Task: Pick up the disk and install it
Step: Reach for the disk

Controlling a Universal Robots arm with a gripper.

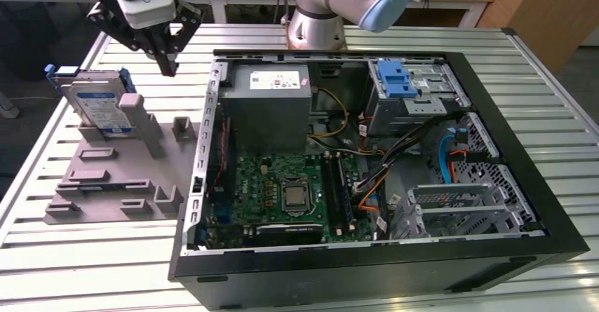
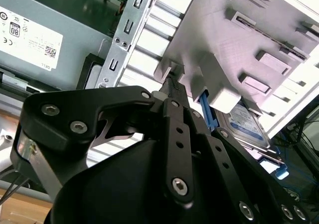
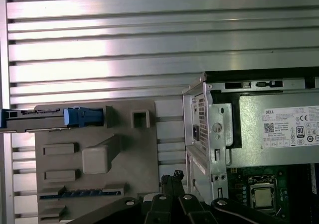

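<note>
The disk (image 1: pixel 101 107) stands on edge in a grey slotted holder (image 1: pixel 112 186) at the exterior view's left, its blue-and-white label facing out and a blue carrier frame along its edge. My gripper (image 1: pixel 168 65) hangs above the table between the holder and the open computer case, up and to the right of the disk and apart from it. Its fingers meet at the tips with nothing between them. In the first wrist view the disk (image 3: pixel 47 120) shows edge-on, with the gripper (image 3: pixel 172 177) off to the side. The second wrist view shows the disk (image 2: pixel 247 126) beyond the gripper (image 2: pixel 172 86).
An open black computer case (image 1: pixel 374 270) lies on the slatted metal table (image 1: pixel 84 270). Inside it are a grey power supply box (image 1: pixel 266 109), a motherboard (image 1: pixel 285 193), cables, and a drive bay with a blue latch (image 1: pixel 398 80). The arm's base (image 1: pixel 316 24) stands behind the case.
</note>
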